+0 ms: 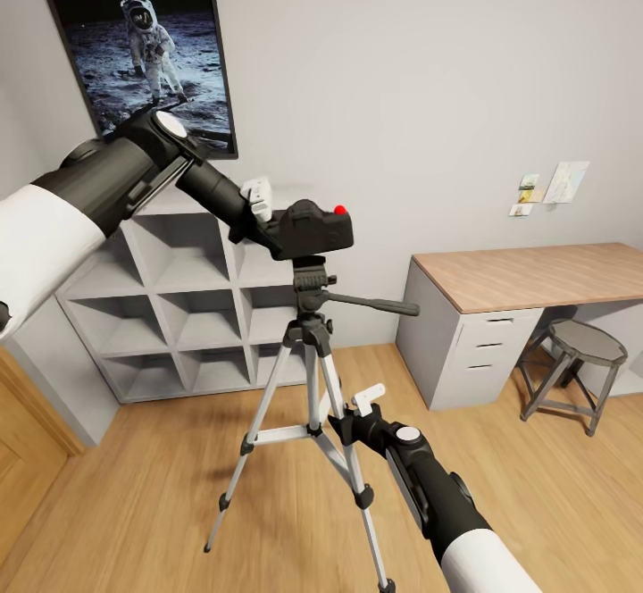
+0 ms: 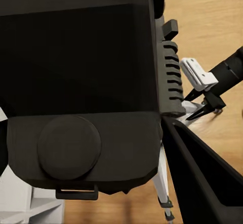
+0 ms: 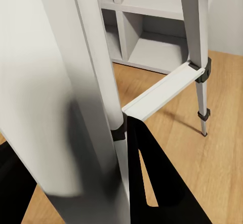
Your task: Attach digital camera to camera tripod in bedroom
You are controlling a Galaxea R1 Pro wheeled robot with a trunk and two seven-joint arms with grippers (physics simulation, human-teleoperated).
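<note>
The digital camera point(image 1: 314, 229), black with a red button on top, sits right on the black head of the camera tripod point(image 1: 309, 288). My left gripper point(image 1: 275, 221) reaches in from the left and is shut on the camera's body. In the left wrist view the camera point(image 2: 76, 82) is very close, with one finger point(image 2: 202, 178) beside it. The tripod's pan handle point(image 1: 375, 304) points right. Lower down, my right gripper point(image 1: 350, 414) is shut around a silver tripod leg point(image 3: 76, 107), with a black finger point(image 3: 152, 183) against it.
A white cube shelf point(image 1: 179, 307) stands behind the tripod under an astronaut poster point(image 1: 152, 57). A wood-topped white desk point(image 1: 536, 276) and a grey round stool point(image 1: 585, 343) are at the right. A wooden panel point(image 1: 27, 423) stands at the left edge.
</note>
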